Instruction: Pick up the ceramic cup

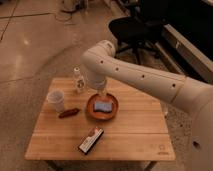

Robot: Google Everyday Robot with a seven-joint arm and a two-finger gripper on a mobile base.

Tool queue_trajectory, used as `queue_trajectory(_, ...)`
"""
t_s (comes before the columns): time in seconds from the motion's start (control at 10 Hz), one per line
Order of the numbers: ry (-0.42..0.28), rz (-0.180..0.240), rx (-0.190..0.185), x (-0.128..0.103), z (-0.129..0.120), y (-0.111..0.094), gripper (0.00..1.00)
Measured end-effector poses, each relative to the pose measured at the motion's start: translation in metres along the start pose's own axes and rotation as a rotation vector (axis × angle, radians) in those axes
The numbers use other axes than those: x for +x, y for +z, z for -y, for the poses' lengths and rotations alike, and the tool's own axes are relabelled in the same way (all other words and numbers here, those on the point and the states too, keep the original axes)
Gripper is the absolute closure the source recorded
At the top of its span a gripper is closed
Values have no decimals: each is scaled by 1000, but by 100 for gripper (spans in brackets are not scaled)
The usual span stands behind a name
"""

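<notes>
Pale wood: a slatted table [125, 131] fills the lower half of the view, its near legs cut off by the bottom edge.
Floor: speckled, polished concrete [40, 50] runs around the table, with glare spots at upper left.
Room: a black office chair [131, 27] stands behind the table; the background at upper right is dark and hard to read.
Ceramic cup [56, 100]: it stands upright near the table's left edge, untouched and well apart from me.
Bottle [78, 80]: slim and white, upright near the far edge, between the cup and my arm.
Bowl [90, 108]: brown, at mid-table, holding a blue sponge [103, 106].
Small items: a reddish-brown stick-shaped thing [69, 113] lies between cup and bowl; a dark packet [91, 140] lies near the front edge.
My arm [145, 80]: white, sweeping in from the right, partly cut off by the frame.
My gripper [102, 93]: it hangs over the bowl's far rim, just right of the bottle, mostly hidden by my wrist.
Grip state: I cannot tell whether it is spread or pressed together.
</notes>
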Motion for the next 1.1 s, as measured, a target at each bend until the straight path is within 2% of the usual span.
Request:
queue_trajectory(0.3,-24,-17,-11,-7,42,18,35)
queue_trajectory(0.6,-8,-3,-13,-5,87,44,35)
queue_trajectory(1.1,-11,9,-30,1,131,76,35)
